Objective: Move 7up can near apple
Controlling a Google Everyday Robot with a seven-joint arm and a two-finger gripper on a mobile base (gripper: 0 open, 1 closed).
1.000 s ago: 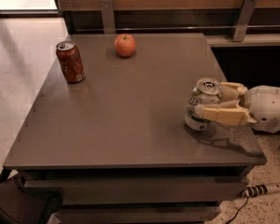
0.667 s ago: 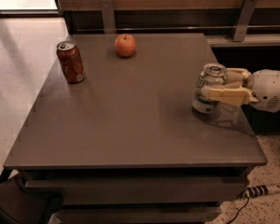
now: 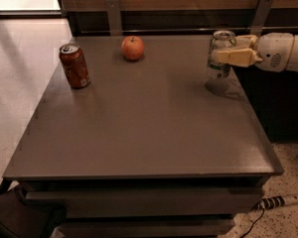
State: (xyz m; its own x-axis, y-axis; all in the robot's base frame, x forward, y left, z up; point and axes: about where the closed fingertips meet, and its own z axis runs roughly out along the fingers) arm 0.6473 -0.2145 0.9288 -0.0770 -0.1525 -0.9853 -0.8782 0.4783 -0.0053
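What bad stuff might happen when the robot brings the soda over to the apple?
1. The hand grips the 7up can close to the right edge of the table; a slip there might send it onto the floor.
2. The apple is round and sits near the back edge, so a bump from the can might roll it away.

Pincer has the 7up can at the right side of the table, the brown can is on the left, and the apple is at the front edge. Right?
Not quite. The apple sits near the back of the table, not at the front edge, as the camera view shows. The rest holds: the pincer is shut on the 7up can at the right side, and the brown can stands on the left.
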